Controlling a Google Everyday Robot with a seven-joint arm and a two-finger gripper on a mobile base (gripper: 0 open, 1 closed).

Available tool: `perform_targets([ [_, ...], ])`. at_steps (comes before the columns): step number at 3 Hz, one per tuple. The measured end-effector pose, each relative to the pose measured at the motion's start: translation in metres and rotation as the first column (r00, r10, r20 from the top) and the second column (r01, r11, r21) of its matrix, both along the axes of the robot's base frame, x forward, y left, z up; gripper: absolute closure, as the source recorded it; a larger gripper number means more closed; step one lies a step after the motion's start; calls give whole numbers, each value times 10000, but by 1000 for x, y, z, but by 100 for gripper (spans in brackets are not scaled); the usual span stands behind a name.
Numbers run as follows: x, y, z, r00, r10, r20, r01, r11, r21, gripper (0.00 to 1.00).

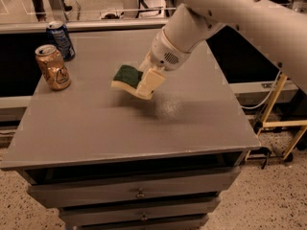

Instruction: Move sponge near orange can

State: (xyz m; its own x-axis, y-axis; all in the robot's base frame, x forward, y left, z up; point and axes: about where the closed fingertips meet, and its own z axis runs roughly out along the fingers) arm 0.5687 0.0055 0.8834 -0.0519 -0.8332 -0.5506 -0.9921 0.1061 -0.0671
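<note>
The sponge (125, 75), dark green on top over pale yellow foam, hangs tilted a little above the grey table (120, 128), near its middle. My gripper (145, 83) is shut on the sponge's right end, with one cream finger (150, 82) in front of it. The orange can (53, 67) stands upright near the table's left edge, well to the left of the sponge.
A dark blue can (61, 40) stands just behind the orange can at the back left corner. The table has drawers (139, 193) below its front edge. A yellow frame (280, 104) stands on the floor to the right.
</note>
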Motion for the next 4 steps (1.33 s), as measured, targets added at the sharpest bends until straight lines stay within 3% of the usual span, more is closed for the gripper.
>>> perform_targets([
  [2, 23, 72, 14, 9982, 463, 391, -467, 9989, 103, 100],
  [4, 53, 115, -5, 9996, 32, 274, -22, 9994, -347, 59],
])
